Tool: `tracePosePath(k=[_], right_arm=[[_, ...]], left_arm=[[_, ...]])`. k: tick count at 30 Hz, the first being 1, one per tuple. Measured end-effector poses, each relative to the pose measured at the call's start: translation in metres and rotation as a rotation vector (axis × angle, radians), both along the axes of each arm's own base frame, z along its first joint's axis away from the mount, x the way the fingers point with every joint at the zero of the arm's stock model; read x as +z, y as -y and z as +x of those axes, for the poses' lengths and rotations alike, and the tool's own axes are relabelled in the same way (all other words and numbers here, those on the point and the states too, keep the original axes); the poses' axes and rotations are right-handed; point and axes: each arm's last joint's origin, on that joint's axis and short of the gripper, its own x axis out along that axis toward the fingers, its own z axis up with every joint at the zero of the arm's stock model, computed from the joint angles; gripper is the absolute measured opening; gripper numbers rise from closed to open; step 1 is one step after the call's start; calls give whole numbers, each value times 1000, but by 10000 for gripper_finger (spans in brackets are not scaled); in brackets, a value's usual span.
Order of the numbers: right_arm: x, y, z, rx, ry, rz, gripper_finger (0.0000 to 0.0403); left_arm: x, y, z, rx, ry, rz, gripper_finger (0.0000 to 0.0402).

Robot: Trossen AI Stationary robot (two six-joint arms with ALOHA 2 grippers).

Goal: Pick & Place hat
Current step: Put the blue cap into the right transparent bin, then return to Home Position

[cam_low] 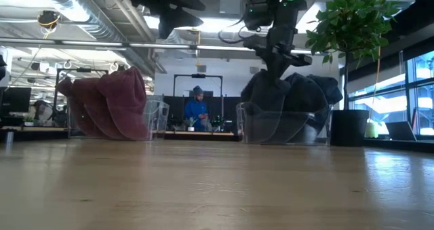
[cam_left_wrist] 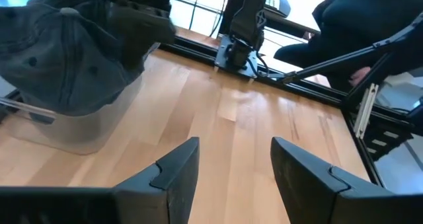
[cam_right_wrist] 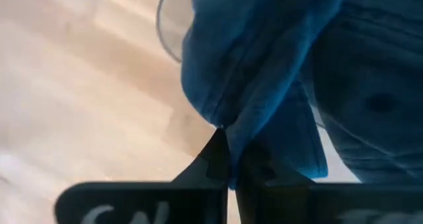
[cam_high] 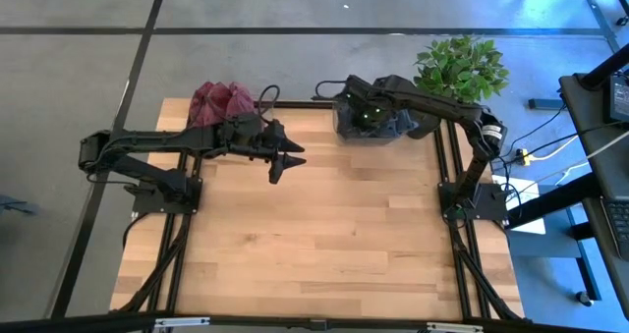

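At ten o'clock on the counter (cam_high: 324,235), red hats (cam_high: 218,101) fill a bin. The left gripper (cam_high: 284,163) hovers near centre, fingers apart, empty. At one o'clock, the right gripper (cam_right_wrist: 228,159) pinches a dark hat (cam_right_wrist: 264,72) in its bin (cam_low: 285,125).
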Motion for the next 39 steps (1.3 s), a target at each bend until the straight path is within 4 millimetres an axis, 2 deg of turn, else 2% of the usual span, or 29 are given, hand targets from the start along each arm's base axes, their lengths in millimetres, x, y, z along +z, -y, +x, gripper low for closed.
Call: tracePosePath(k=[4, 9, 15, 19, 24, 28, 31, 34, 39], right_arm=[[1, 8, -2, -152, 13, -21, 15], [0, 17, -12, -251, -20, 18, 15], [0, 19, -14, -181, -31, 10, 19], [0, 19, -14, -150, -32, 3, 56], [1, 18, -14, -146, -27, -1, 136], [18, 14, -16, -142, -15, -82, 193], [41, 4, -18, -131, 15, -192, 218], [59, -18, -18, -86, 56, -260, 233], [82, -87, -12, 96, 131, -408, 238]], left_arm=[[0, 0, 0, -2, 0, 5, 182], [5, 2, -5, -32, 17, -1, 182], [18, 6, -21, -40, 47, 4, 182], [27, 9, -35, -35, 56, 8, 182], [37, 11, -58, 52, 54, 43, 182], [43, 12, -70, 94, 66, 57, 182], [45, 15, -78, 99, 69, 59, 182], [49, 20, -90, 125, 73, 70, 182], [54, 31, -117, 168, 145, 43, 182]])
